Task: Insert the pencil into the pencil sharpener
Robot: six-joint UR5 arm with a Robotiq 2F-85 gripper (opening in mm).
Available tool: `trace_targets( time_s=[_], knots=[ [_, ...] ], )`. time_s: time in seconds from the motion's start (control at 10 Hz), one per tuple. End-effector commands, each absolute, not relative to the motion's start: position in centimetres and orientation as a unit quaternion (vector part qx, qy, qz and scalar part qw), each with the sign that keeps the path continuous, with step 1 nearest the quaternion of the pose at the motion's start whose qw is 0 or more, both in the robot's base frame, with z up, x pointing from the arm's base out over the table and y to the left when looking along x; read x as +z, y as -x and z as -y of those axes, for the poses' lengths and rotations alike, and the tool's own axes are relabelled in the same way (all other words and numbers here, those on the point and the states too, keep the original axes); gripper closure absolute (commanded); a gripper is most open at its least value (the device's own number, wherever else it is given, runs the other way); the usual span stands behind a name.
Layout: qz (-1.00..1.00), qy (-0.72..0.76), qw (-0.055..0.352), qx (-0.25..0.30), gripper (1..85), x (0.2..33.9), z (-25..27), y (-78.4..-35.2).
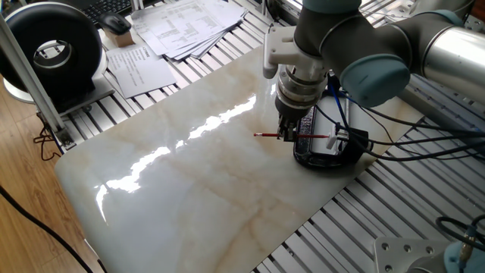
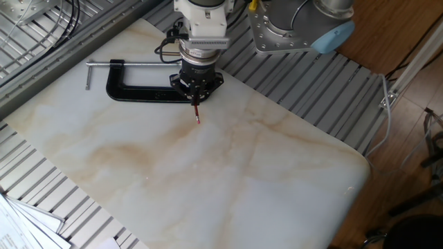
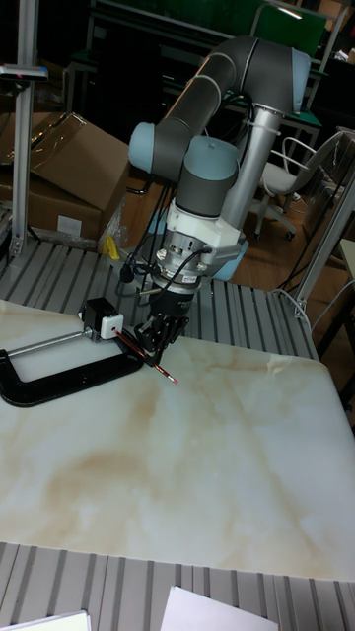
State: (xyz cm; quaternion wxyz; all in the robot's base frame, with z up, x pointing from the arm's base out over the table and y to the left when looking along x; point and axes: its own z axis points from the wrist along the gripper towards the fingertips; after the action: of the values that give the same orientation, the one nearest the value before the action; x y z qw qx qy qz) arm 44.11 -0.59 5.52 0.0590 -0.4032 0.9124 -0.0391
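My gripper (image 1: pixel 288 135) is shut on the red pencil (image 1: pixel 265 135) at about its middle and holds it level, just above the marble slab (image 1: pixel 189 182). The pink tip (image 3: pixel 174 380) points away from the pencil sharpener (image 3: pixel 99 315), a small black block with a whitish patch fixed at the end of the black C-clamp (image 3: pixel 69 380). The pencil's (image 3: pixel 128 345) other end lies right at that patch; I cannot tell whether it has entered. In the other fixed view, the gripper (image 2: pixel 197 97) hides the sharpener and only the pencil's tip (image 2: pixel 197 119) shows. The sharpener (image 1: pixel 352 139) sits just right of the gripper.
The C-clamp (image 2: pixel 138 90) lies on the slab's far corner with its silver screw (image 2: pixel 104 64) sticking out. Black cables (image 1: pixel 409 140) trail behind the clamp. Papers (image 1: pixel 182 26) and a black round device (image 1: pixel 57 49) stand off the slab. A cardboard box (image 3: pixel 59 187) is behind the table.
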Motion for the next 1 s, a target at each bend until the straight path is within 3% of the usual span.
trace_targets(
  time_s=[0.0,0.9],
  knots=[
    [-0.914,0.400,0.062,-0.033,84.0,5.71,0.81,-44.14],
    [-0.922,0.381,0.064,-0.032,84.0,5.58,1.19,-44.17]
  ],
)
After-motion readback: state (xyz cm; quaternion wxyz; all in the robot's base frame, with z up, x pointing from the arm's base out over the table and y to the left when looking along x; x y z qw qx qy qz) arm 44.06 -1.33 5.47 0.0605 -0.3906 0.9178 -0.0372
